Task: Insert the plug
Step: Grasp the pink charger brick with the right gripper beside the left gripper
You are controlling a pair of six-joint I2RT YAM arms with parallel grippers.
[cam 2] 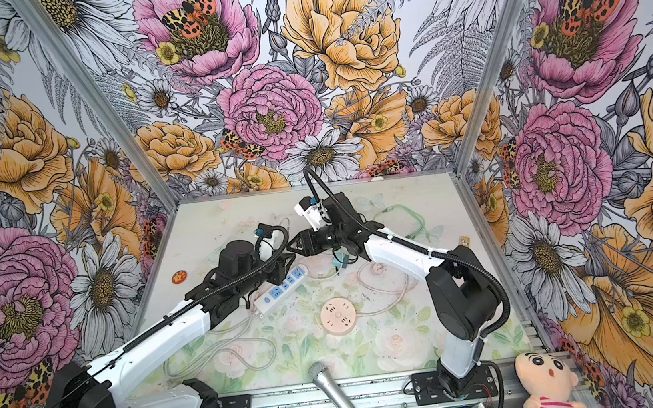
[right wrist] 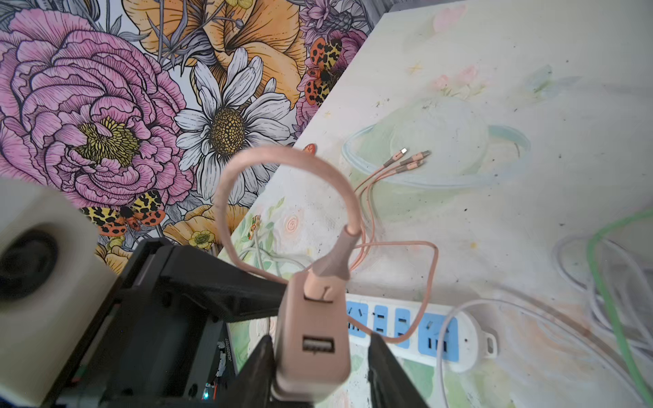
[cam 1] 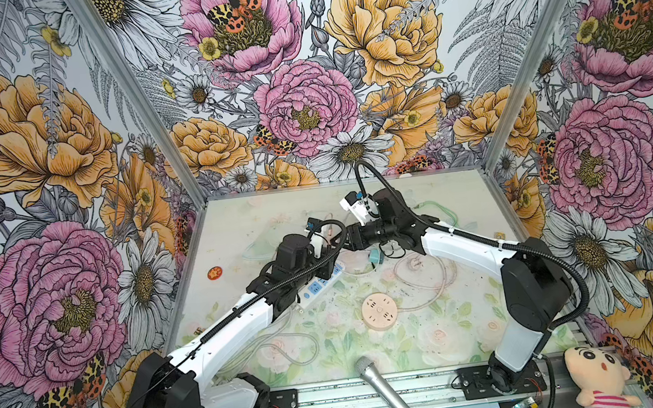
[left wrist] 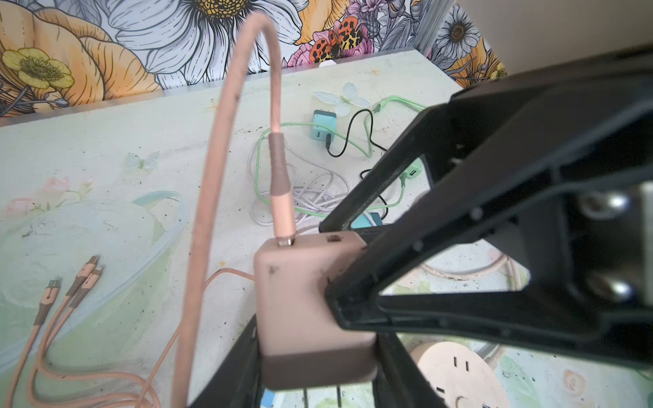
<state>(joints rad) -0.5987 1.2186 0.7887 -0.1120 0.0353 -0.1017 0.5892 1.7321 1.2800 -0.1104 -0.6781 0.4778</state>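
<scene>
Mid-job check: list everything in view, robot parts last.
pink charger: one, pink, held mid-air
pink cable: one, pink, in charger, tips on table
power strip: one, white-blue, table centre
round socket: one, pink, nearer front
teal chargers: at least two, teal, far half
loose cables: several, green/white/black, around them
microphone: one, silver, front edge
plush doll: one, peach, front-right corner
orange disc: one, orange, left side
left claw: black, shut on charger
right claw: black, flanking charger, grip unclear

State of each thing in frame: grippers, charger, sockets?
left gripper, shut on pink charger, holding it aloft
right gripper, open, straddling the charger, gap on one side
pink charger, not in any socket; one USB port empty
pink cable, plugged into the charger
power strip, visible sockets empty
round socket, empty
</scene>
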